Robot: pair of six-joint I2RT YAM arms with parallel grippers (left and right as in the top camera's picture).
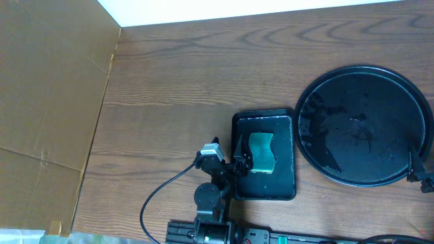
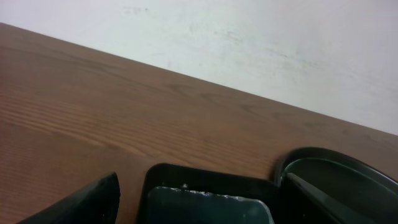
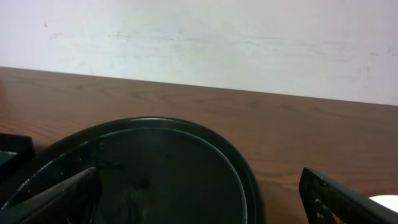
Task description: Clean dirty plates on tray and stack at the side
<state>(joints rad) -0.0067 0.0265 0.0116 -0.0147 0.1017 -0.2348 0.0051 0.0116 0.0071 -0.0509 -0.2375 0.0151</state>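
Note:
No white plates show in full in any view. The round black tray (image 1: 363,125) lies at the right of the table, empty, with wet streaks on it; it also shows in the right wrist view (image 3: 161,168). My right gripper (image 1: 420,175) is open and empty at the tray's front right rim, its fingers spread over the rim in the right wrist view (image 3: 199,202). My left gripper (image 1: 235,163) is open and empty at the left edge of a small black rectangular tray (image 1: 285,186). This tray holds a green sponge (image 1: 261,152), which does not show in the left wrist view (image 2: 208,208).
A cardboard sheet (image 1: 47,102) covers the left side of the wooden table (image 1: 176,74). A white wall runs behind the table's far edge. A small white sliver (image 3: 384,202) shows at the lower right of the right wrist view; I cannot tell what it is.

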